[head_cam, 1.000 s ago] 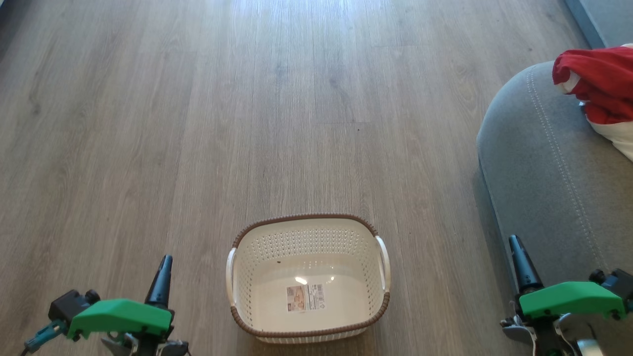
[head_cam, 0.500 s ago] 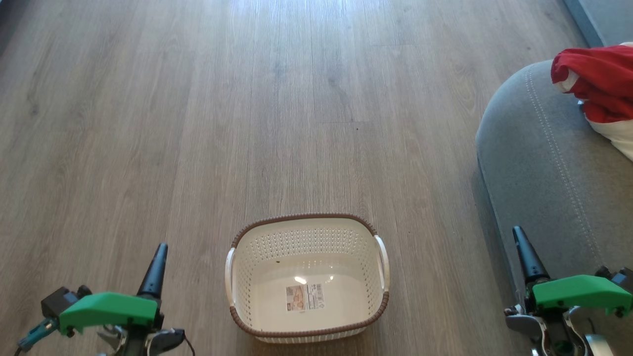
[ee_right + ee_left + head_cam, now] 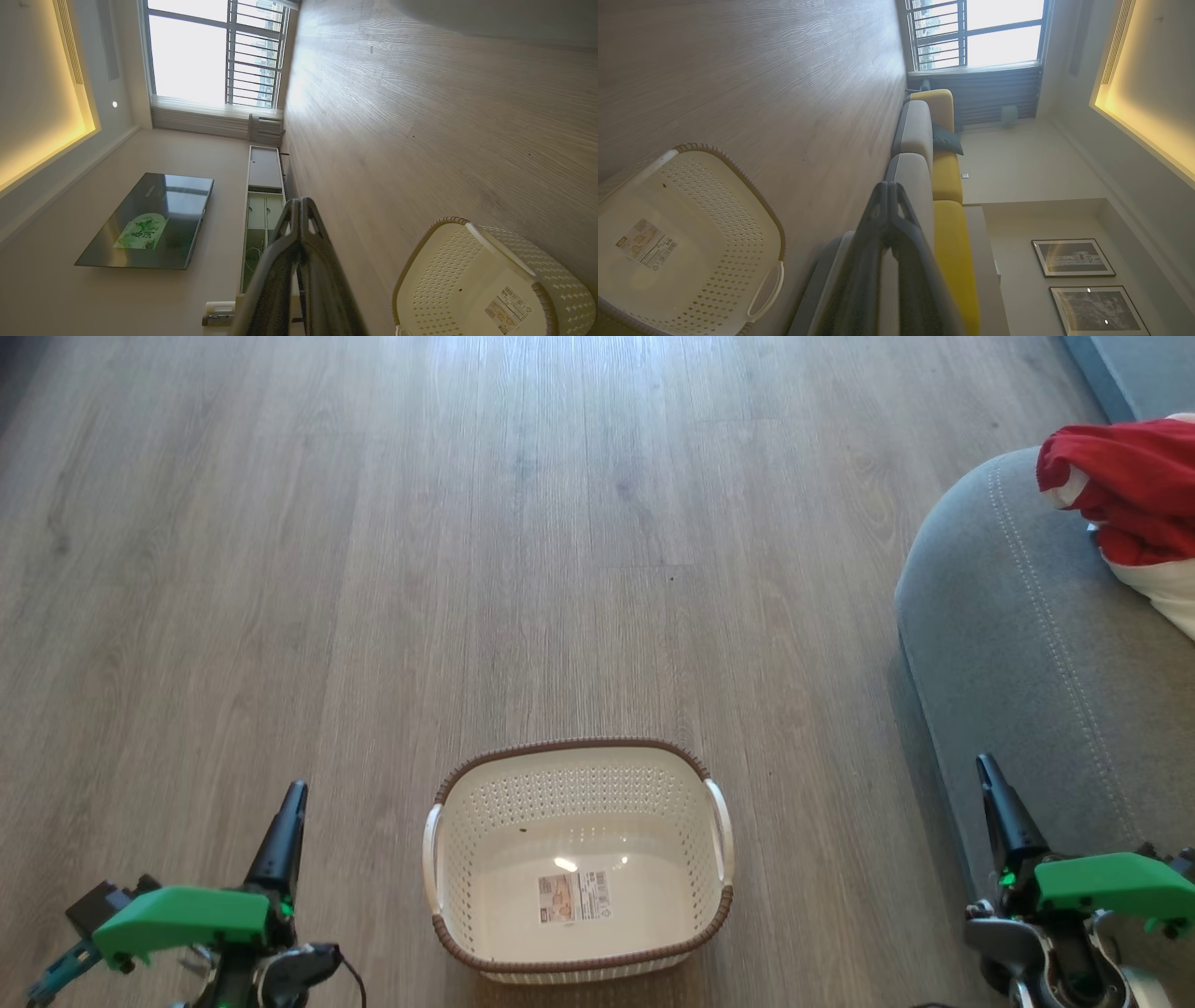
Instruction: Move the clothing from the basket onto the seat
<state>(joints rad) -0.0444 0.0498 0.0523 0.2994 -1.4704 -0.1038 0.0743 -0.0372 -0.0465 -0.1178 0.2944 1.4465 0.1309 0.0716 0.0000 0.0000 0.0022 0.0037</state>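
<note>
The clothing (image 3: 1125,490), a bunched heap of red and white fabric, lies on the seat (image 3: 1008,644), well to the right of the basket (image 3: 579,744) and farther from the robot than it, well apart from both grippers. The left gripper (image 3: 294,795) hangs just left of the basket over the wooden floor (image 3: 560,523). The right gripper (image 3: 991,779) hangs right of the basket, over the near edge of the seat, nearer the clothing than the left one but far short of it. In each wrist view the two dark fingers meet at their tips, so both pairs of jaws are closed with nothing between them. The basket stands upright on the floor between the two grippers, and a label sticker (image 3: 576,896) lies flat on its bare cream bottom. The sticker bears a small picture and a barcode, but its print is too small to read. The left wrist view looks past the basket along a sofa (image 3: 945,186) of grey and yellow cushions to a barred window (image 3: 990,32) and two framed pictures (image 3: 1073,256) on the wall. The right wrist view looks past the other side of the basket to a television (image 3: 149,219) showing a green graphic with unreadable characters, beside a low cabinet (image 3: 262,186).
</note>
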